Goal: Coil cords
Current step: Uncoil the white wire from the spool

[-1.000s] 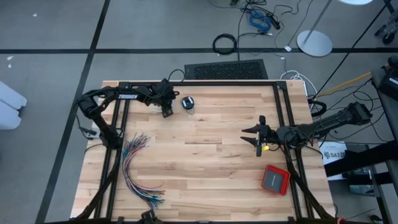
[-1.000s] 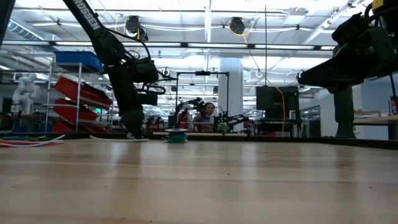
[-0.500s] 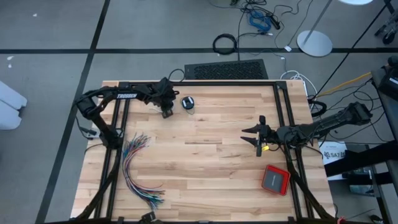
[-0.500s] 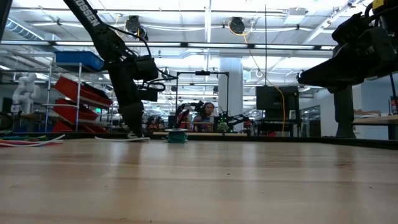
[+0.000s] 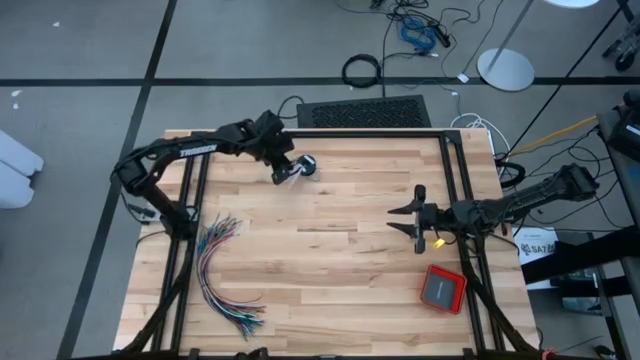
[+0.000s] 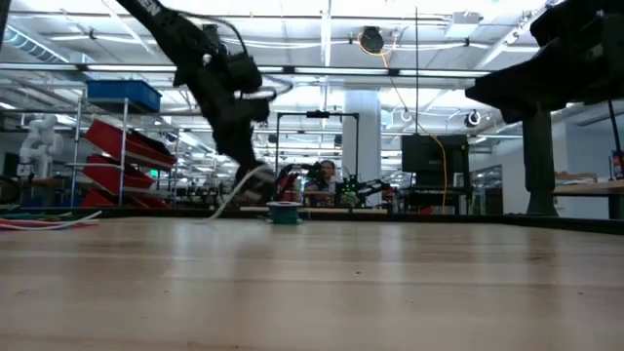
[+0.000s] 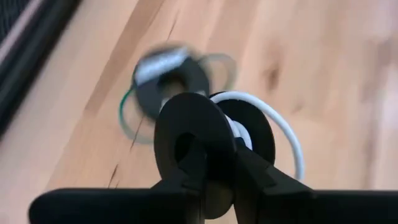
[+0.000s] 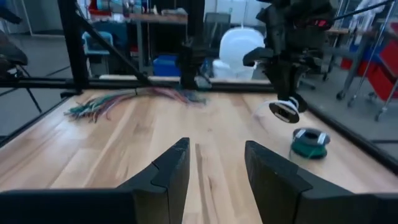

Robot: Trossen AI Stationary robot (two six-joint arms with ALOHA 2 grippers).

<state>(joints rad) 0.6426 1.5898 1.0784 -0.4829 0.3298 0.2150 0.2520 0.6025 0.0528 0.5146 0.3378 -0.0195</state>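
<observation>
- The left gripper [image 7: 214,158], pressed together on the black spool of white cord with a loose tail [image 7: 249,134], holds it lifted off the pale wooden plank table [image 5: 340,260], near the far edge.
- Risk: the pinch sits on the spool's rim, so I judge a swing could let the turns spring loose, or the dangling tail could snag.
- The teal-green cord, a small finished coil [image 8: 310,141], lies on the table just beside and below; lowering carelessly could knock it or tangle the two.
- Half a second ago this gripper stood low at the table, beside the teal coil; now it is raised, nearer that coil, carrying the black spool.
- The right gripper [image 8: 214,163], fingers spread and empty, waits well apart, raised a little.
</observation>
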